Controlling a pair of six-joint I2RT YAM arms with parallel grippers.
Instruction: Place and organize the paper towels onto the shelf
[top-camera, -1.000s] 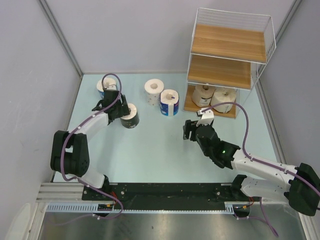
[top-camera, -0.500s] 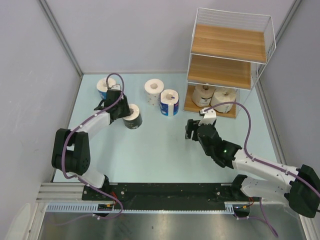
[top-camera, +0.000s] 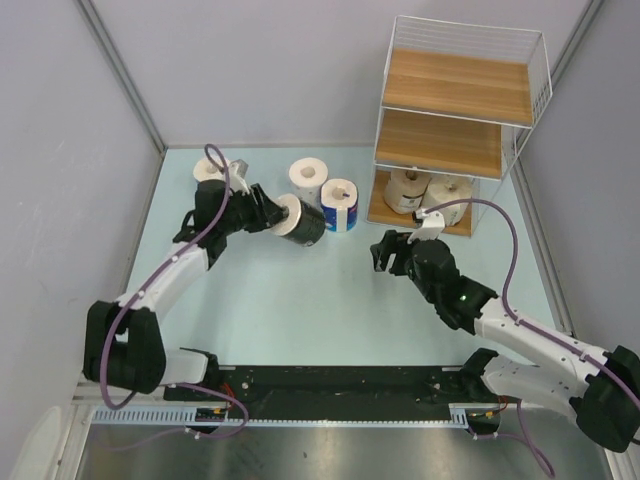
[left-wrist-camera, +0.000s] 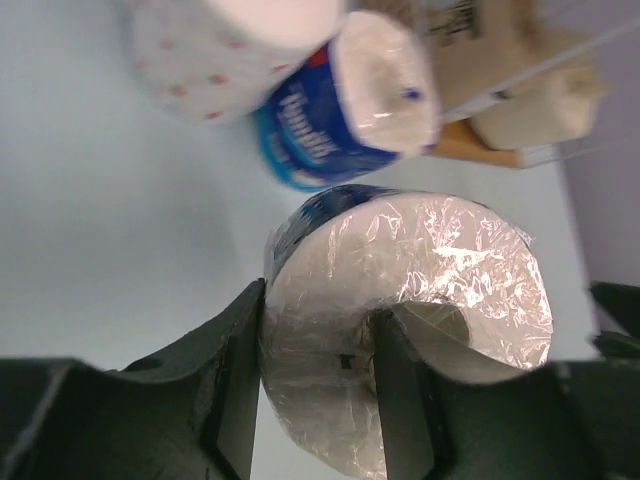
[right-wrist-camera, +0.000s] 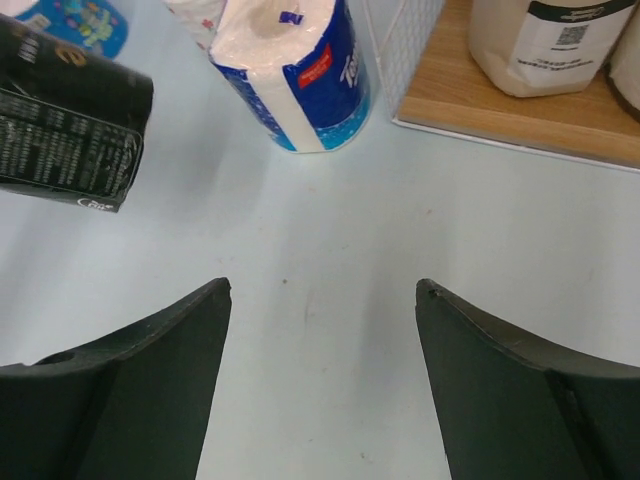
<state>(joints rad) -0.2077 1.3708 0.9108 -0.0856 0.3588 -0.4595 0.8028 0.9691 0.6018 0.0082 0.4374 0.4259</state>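
My left gripper (top-camera: 268, 213) is shut on the dark-wrapped paper towel roll (top-camera: 303, 226), one finger in its core and one outside, and holds it tipped on its side above the table. In the left wrist view the gripper (left-wrist-camera: 320, 335) clamps the roll's wall (left-wrist-camera: 440, 270). A blue-wrapped roll (top-camera: 339, 205) and a white red-speckled roll (top-camera: 308, 181) stand just beyond. A second blue roll (top-camera: 208, 171) stands far left. The shelf (top-camera: 455, 95) has a tan roll (top-camera: 407, 189) and a cream roll (top-camera: 447, 199) on its bottom board. My right gripper (top-camera: 390, 251) is open and empty; in its own view (right-wrist-camera: 322, 290) it is over bare table.
Grey walls close in the light blue table (top-camera: 300, 310) on the left, back and right. The shelf's upper two boards (top-camera: 440, 143) hold nothing. The right wrist view shows the blue roll (right-wrist-camera: 300, 70), the held dark roll (right-wrist-camera: 70, 130) and the shelf's bottom board (right-wrist-camera: 520, 115).
My left gripper has lifted the dark roll off the table, carried it right towards the blue roll and tipped it on its side. My right gripper has barely moved.
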